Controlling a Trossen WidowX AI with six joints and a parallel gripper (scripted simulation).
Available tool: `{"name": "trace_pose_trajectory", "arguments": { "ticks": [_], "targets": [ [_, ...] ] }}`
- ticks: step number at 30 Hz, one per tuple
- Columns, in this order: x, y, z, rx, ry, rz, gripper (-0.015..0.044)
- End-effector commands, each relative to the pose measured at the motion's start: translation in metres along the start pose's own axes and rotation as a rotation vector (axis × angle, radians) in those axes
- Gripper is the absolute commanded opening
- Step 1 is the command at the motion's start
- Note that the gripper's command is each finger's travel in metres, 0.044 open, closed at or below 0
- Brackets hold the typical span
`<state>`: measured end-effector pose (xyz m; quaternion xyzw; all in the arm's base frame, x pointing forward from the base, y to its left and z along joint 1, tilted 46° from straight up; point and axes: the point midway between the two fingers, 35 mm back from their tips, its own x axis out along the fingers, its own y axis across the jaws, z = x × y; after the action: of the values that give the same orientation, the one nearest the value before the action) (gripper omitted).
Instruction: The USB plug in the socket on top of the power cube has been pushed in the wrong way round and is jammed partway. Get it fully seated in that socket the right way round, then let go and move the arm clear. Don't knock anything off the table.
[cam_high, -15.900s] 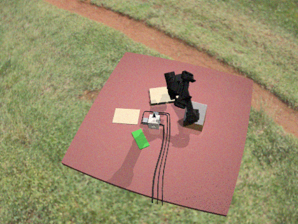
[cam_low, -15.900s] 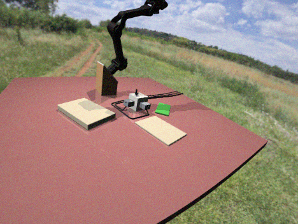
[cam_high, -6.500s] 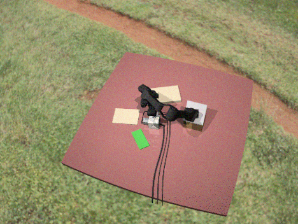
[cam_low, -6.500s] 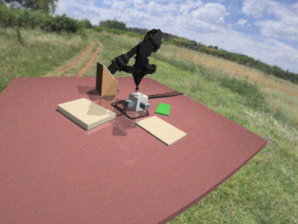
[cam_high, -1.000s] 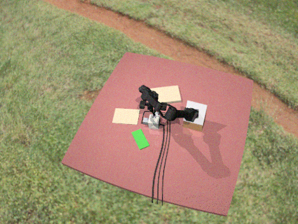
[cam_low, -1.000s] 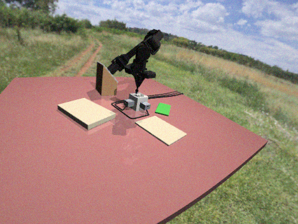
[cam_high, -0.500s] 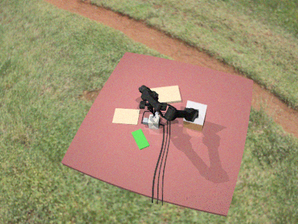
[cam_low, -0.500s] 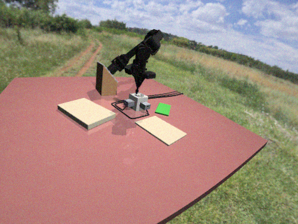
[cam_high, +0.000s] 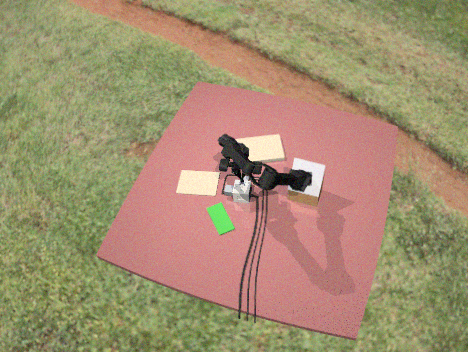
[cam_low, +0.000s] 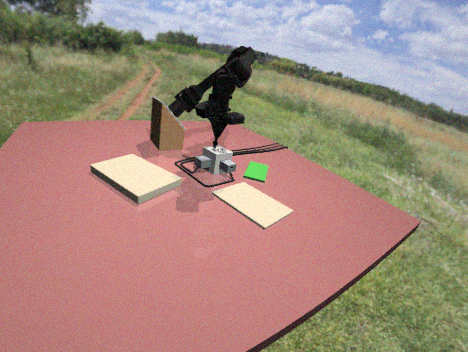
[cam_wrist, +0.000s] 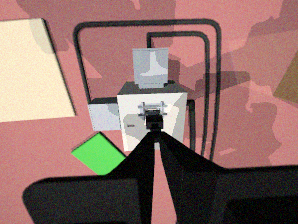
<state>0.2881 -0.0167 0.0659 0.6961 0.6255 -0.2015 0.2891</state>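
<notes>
The white power cube (cam_high: 242, 195) (cam_low: 216, 165) (cam_wrist: 178, 107) stands on the table. My gripper (cam_high: 245, 180) (cam_low: 215, 144) (cam_wrist: 156, 136) points down at its top face and is shut on the USB plug (cam_wrist: 154, 120), a small dark piece at the fingertips. Silver metal parts (cam_wrist: 152, 107) show on the cube's top just beside the plug in the wrist view. The fingers and plug hide most of the socket, and I cannot tell how deep the plug sits or which way round it is. In the top and exterior views the plug is too small to make out.
Grey adapter blocks (cam_low: 228, 166) (cam_wrist: 150, 67) stick out from two cube sides, with black cables (cam_low: 209, 186) (cam_wrist: 218, 75) looping around. A green slab (cam_high: 220, 218) (cam_low: 256, 171) (cam_wrist: 100, 154), a thin cream slab (cam_high: 198, 182) (cam_low: 253, 204) and a thicker cream slab (cam_high: 265, 148) (cam_low: 135, 176) lie nearby.
</notes>
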Motion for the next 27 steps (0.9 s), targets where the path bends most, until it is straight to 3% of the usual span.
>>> {"name": "trace_pose_trajectory", "arguments": {
  "ticks": [1, 27],
  "targets": [
    [0.0011, 0.0001, 0.0, 0.004, 0.003, 0.001, 0.0],
    [0.0042, 0.0001, 0.0002, 0.004, 0.004, 0.001, 0.0]
  ]
}}
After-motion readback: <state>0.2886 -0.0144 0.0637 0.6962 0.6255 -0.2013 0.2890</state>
